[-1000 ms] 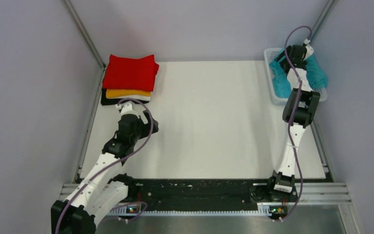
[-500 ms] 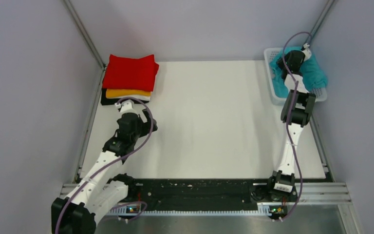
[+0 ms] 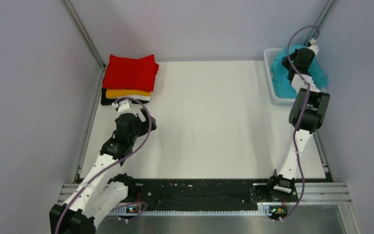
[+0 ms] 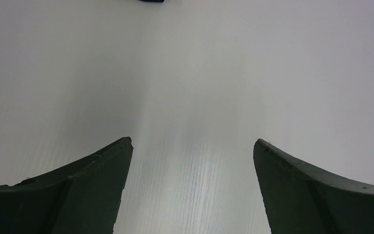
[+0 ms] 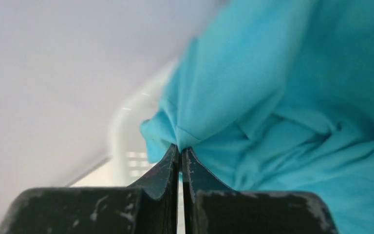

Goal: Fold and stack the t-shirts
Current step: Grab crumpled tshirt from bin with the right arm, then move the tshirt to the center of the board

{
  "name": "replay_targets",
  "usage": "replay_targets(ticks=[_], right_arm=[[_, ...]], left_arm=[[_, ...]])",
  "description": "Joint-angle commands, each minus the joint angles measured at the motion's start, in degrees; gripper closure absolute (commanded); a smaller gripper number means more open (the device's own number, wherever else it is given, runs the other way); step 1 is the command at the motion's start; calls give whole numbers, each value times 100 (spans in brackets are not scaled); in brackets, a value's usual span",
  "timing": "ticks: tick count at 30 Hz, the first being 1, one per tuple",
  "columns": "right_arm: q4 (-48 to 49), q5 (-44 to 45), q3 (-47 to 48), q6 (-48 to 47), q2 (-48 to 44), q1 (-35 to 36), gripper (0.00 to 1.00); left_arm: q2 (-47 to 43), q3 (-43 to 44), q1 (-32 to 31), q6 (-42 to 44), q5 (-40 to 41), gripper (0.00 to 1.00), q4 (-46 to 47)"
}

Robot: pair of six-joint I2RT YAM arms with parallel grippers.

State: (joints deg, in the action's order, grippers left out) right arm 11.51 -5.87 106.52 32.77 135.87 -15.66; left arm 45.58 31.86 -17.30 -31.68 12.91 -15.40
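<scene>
The turquoise tee (image 3: 281, 84) lies bunched in the white mesh basket (image 3: 269, 53) at the table's 2 o'clock corner, spilling over the basket's right rim; in the right wrist view its cloth (image 5: 282, 97) fills the right part of the frame in loose folds; the right gripper (image 5: 180, 148) has its fingers pressed together on a small pinch of the tee's edge, the basket wall (image 5: 126, 146) pale behind it; from above, that gripper (image 3: 299, 56) sits over the basket.

At 10 o'clock the other shirts are stacked: red tee (image 3: 130, 72) on top, orange tee (image 3: 126, 92) beneath, then white tee (image 3: 143, 98) and black tee (image 3: 106, 100).

The left gripper (image 3: 121, 105) hovers just beside that stack toward 6 o'clock; its fingers (image 4: 92, 185) are spread wide, holding nothing, over the bare white table (image 3: 214, 117).
</scene>
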Motion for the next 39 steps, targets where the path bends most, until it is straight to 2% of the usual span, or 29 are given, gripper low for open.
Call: replay_targets(ticks=[1,7,12,15,20,22,25,30,33,35,37,39], right_arm=[[774,-265,-314,-541,-2210,-19,100],[105,-929,-386,-921,-3959,167,100],[-673,-1358,-154,-1831,-5267,1062,100],[-821,-1862,156,-1449,-5667,1399,100],[64,-3333,628,349,-5619,1524,100],[253,-3719,913,787,-5433,1889,100],[274,-3984,1191,1025,-5172,2436,100],[406,-4012,874,1129,-4874,2932,100],[560,-4023,-14,1200,-4978,2940,100],[904,-3741,-1375,1144,-5459,2935,100],[1189,-3237,-3125,1040,-5962,2888,100],[1065,-2624,-4426,772,-6425,2815,100]], left_arm=[[-308,170,-13,-106,-102,1,-101],[-879,66,-18,-164,-418,1,-289],[-1416,53,-16,-307,-541,1,-649],[-1766,36,-15,-397,-801,1,-713],[-2272,-13,-18,-546,-847,1,-923],[-2391,-23,-12,-579,-834,1,-997],[-2497,-21,-14,-645,-767,1,-1108],[-2504,40,-10,-754,-605,1,-1282],[-2477,84,-8,-796,-482,1,-1437],[-2432,65,-8,-847,-473,1,-1486],[-2335,13,-18,-874,-650,1,-1464],[-2164,-82,-17,-927,-891,1,-1387]])
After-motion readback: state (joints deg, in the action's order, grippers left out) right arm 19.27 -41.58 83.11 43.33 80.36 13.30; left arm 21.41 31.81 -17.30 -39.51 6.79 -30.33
